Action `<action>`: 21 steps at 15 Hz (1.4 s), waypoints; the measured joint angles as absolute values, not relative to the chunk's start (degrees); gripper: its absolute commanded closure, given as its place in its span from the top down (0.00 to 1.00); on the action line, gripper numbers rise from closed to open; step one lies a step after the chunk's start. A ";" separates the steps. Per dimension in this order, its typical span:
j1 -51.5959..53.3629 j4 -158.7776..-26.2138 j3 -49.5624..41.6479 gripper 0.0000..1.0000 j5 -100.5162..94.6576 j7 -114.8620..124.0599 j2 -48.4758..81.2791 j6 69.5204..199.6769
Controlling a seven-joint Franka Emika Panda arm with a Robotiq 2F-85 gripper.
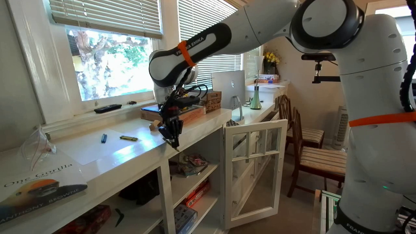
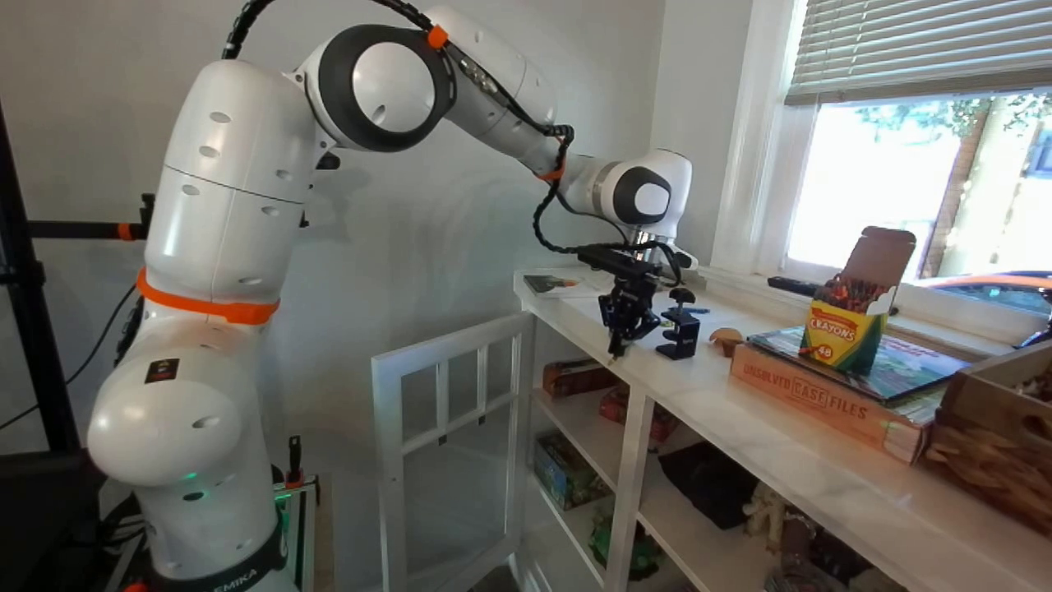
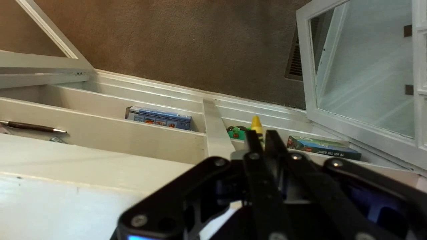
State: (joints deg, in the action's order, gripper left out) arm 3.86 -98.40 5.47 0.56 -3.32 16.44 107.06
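My gripper [image 3: 262, 135] points down just off the front edge of the white counter [image 1: 146, 152], in front of the cabinet shelves. Between its narrowly spaced fingers is a yellow crayon [image 3: 256, 124], its tip poking out beyond them in the wrist view; the rest is hidden by the fingers. In both exterior views the black gripper [image 1: 175, 143] appears low beside the counter edge. On the counter lie a blue crayon-like piece [image 1: 104, 138] and a yellow-green one [image 1: 129, 138], on white paper. An open yellow crayon box [image 2: 838, 333] stands on a flat game box [image 2: 822, 395].
A black clamp [image 2: 680, 329] stands at the counter edge near the gripper. Glass cabinet doors hang open, one [image 1: 253, 169] beside the shelves, another [image 2: 452, 427] at the far end. A book [image 1: 39, 191], plastic bag [image 1: 37, 149] and wooden crate [image 2: 998, 436] are also there.
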 measured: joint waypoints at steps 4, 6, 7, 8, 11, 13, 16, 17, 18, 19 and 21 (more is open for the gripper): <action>3.78 -98.23 4.80 0.03 0.56 -2.99 16.45 107.10; 3.77 -97.86 4.58 0.03 0.56 -2.98 16.45 107.13; 3.77 -97.60 4.53 0.03 0.56 -2.98 16.45 107.13; 3.77 -97.35 4.52 0.03 0.56 -2.98 16.45 107.13; 3.80 -96.46 4.53 0.03 0.56 -2.99 16.46 107.14; 3.83 -95.77 4.64 0.03 0.56 -2.99 16.49 107.14; 4.03 -94.39 4.86 0.03 0.56 -2.99 16.96 107.14; 4.15 -93.93 4.90 0.03 0.56 -3.00 17.18 107.14; 4.30 -93.42 4.91 0.03 0.56 -3.01 17.44 107.14; 4.45 -92.97 4.92 0.03 0.56 -3.02 17.74 107.14; 4.66 -92.33 4.95 0.03 0.56 -3.03 18.32 107.13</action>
State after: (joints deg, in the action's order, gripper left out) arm 4.66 -92.33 4.95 0.56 -3.03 18.32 107.13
